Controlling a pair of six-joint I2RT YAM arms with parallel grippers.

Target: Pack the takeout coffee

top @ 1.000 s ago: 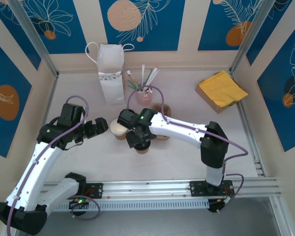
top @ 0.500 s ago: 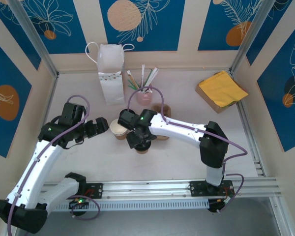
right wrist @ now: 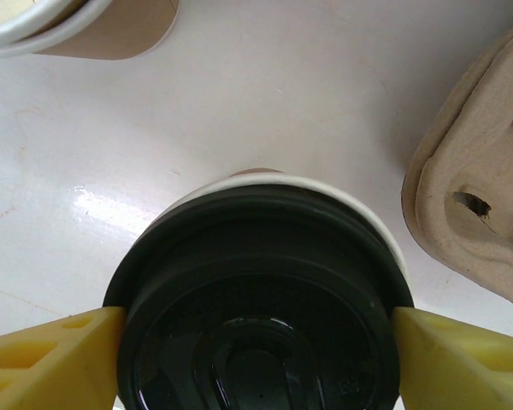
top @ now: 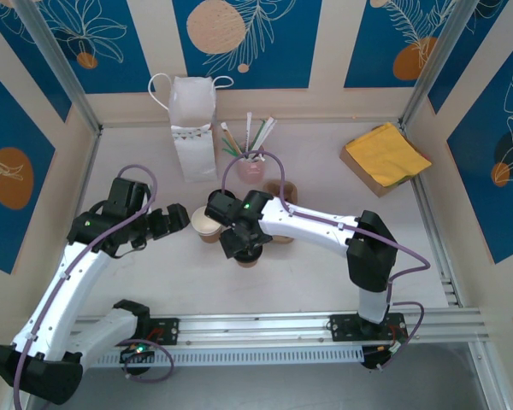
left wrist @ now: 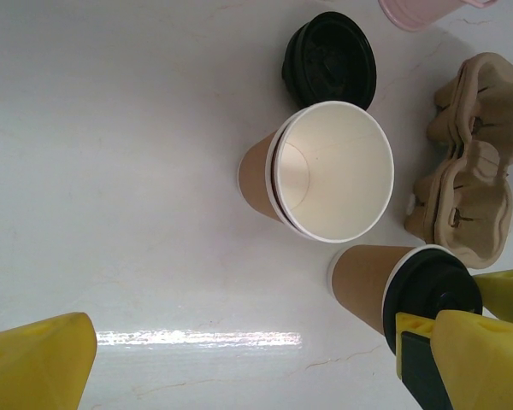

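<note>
The takeout coffee (right wrist: 256, 256), a brown paper cup with a black lid, stands on the white table just in front of the open cup. My right gripper (right wrist: 256, 333) is shut on it, one yellow finger pressed against each side of the lid. From above, the right gripper (top: 246, 243) covers most of the takeout coffee (top: 250, 260). In the left wrist view the takeout coffee (left wrist: 385, 286) is at the lower right. My left gripper (top: 176, 220) hangs wide open to the left of the cups, nothing between its fingers (left wrist: 38, 363).
An open brown cup (left wrist: 333, 171) with a pale inside stands beside a loose black lid (left wrist: 329, 60). A pulp cup carrier (left wrist: 479, 162) lies to the right. At the back are a white paper bag (top: 193, 128), a pink cup of straws (top: 250, 167) and yellow napkins (top: 385, 152).
The left gripper has not moved. The right gripper keeps its hold on the lidded cup in the same place.
</note>
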